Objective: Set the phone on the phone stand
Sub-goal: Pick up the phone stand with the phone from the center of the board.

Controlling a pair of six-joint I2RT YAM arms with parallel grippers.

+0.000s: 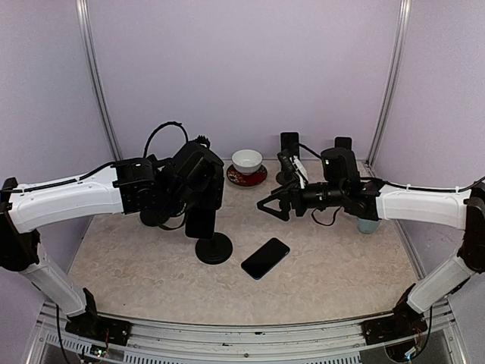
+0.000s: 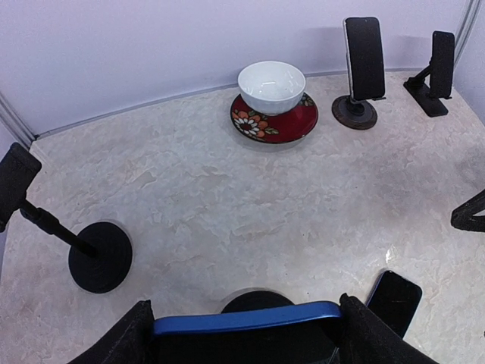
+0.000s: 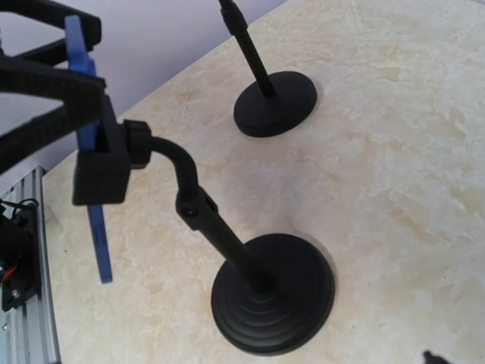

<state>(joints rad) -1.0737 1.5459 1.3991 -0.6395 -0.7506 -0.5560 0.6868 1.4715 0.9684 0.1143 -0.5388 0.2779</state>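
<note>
left hand (image 2: 246, 337) grips blue phone (image 3: 97, 235) — in stand (image 3: 273, 299) clamp

Matt black phone stand (image 3: 273, 303), glossy white bowl (image 2: 271, 87)

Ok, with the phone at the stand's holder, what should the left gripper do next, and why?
Probably ease the left gripper open a little, without backing off. The blue-edged phone already sits in the clamp of the phone stand, its edge spanning both fingers. Whether the clamp grips it alone isn't clear, so test before withdrawing.
</note>
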